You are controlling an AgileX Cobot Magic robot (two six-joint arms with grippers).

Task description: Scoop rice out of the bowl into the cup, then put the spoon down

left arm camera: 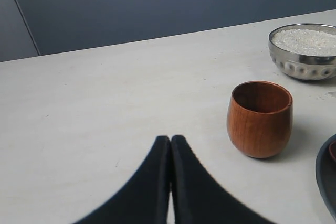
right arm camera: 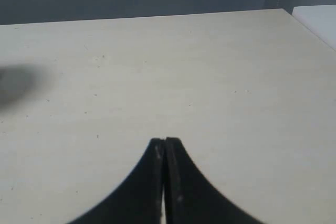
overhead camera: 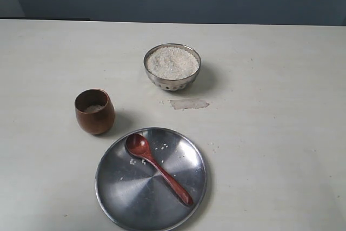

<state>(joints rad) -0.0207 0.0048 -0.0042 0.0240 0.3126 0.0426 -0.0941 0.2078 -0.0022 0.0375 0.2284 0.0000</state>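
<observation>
The steel bowl [overhead camera: 172,67] [left arm camera: 303,51] stands at the back middle of the table, heaped with white rice [overhead camera: 172,62] [left arm camera: 306,41]. To its front left stands the brown wooden cup [overhead camera: 94,111] [left arm camera: 259,118] with a little rice at its bottom. The reddish-brown spoon [overhead camera: 158,166] lies on the flat steel plate [overhead camera: 130,193], its round bowl toward the cup. Neither arm shows in the exterior view. My left gripper [left arm camera: 170,139] is shut and empty, short of the cup. My right gripper [right arm camera: 164,140] is shut and empty over bare table.
A few loose grains lie on the plate near the spoon's bowl and on the table to the plate's right. A pale patch [overhead camera: 188,103] marks the table just in front of the bowl. A dark wall runs behind the table's far edge.
</observation>
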